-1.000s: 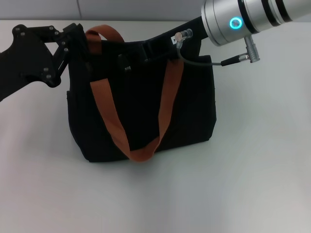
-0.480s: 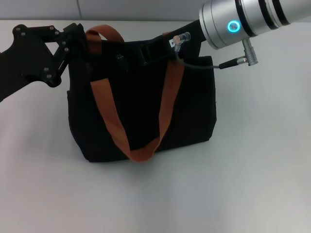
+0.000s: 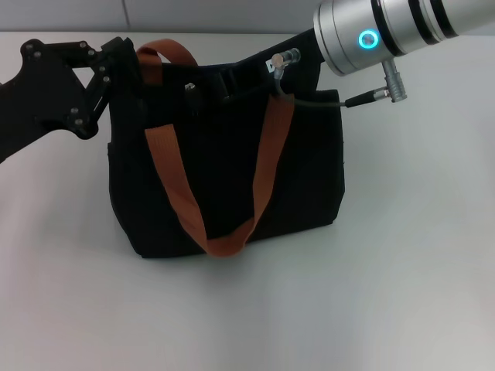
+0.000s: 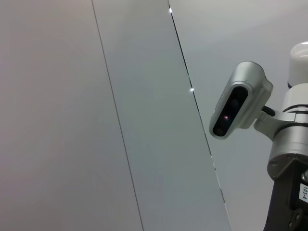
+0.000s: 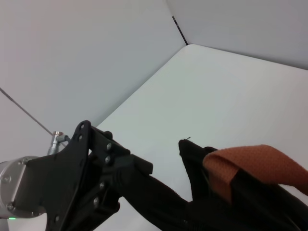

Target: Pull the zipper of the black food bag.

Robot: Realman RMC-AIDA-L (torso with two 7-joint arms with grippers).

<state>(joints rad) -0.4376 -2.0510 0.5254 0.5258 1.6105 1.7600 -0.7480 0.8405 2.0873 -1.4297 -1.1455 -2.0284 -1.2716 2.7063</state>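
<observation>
- A plain white table (image 3: 402,270) filled the head view, with a pale panelled wall (image 4: 120,120) behind it.
- The black food bag (image 3: 224,182) stood upright near the middle of the table, one rust-brown strap (image 3: 182,197) hanging in a loop down its front face.
- The left gripper (image 3: 116,73) was at the bag's upper left corner, its fingers clenched on the fabric there.
- The right gripper (image 3: 232,83) reached in from the upper right and lay along the bag's top edge, near a small silvery piece (image 3: 189,89) that may have been the zipper; its fingers merged with the black fabric, so its state could not be told.
- The right wrist view showed the left gripper (image 5: 101,185) beside the bag's corner and strap.
</observation>
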